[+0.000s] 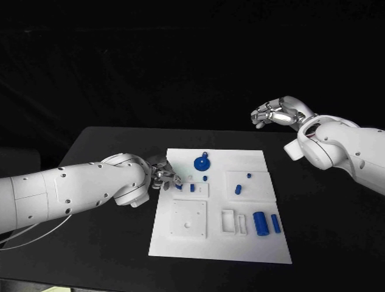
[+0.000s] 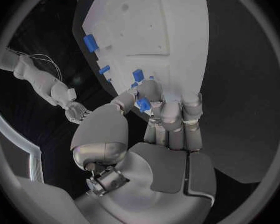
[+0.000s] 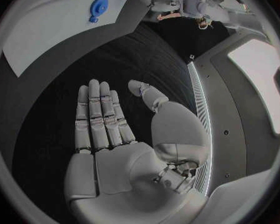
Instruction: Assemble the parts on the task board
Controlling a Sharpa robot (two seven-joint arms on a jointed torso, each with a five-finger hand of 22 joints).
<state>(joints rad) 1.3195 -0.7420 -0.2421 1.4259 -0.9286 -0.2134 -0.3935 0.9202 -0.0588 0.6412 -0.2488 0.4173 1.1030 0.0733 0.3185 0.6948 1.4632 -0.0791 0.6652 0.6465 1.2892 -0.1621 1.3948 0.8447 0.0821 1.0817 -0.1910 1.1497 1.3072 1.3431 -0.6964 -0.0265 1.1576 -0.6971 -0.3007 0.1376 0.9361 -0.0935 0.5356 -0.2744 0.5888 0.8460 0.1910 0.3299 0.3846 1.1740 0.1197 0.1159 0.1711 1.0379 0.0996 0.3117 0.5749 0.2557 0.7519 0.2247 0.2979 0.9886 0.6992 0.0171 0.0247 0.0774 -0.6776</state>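
The white task board [image 1: 218,249] lies in the middle of the black table. My left hand [image 1: 163,176] is at the board's left edge and pinches a small blue part [image 2: 143,103] between thumb and fingers [image 2: 171,115], just above the board [image 2: 159,30]. A round blue disc [image 1: 203,162] stands near the board's far edge. Two blue cylinders [image 1: 261,223] lie side by side at the near right. A short blue peg [image 1: 238,189] sits in the right middle. My right hand [image 1: 280,113] hovers beyond the table's far right edge, its fingers [image 3: 99,117] partly curled and holding nothing.
Small blue pieces [image 1: 192,188] sit on an oblong white block right beside my left hand. A square white plate [image 1: 190,219] and narrow white slots [image 1: 229,220] occupy the board's near half. Black table [image 1: 332,231] spreads to the right of the board.
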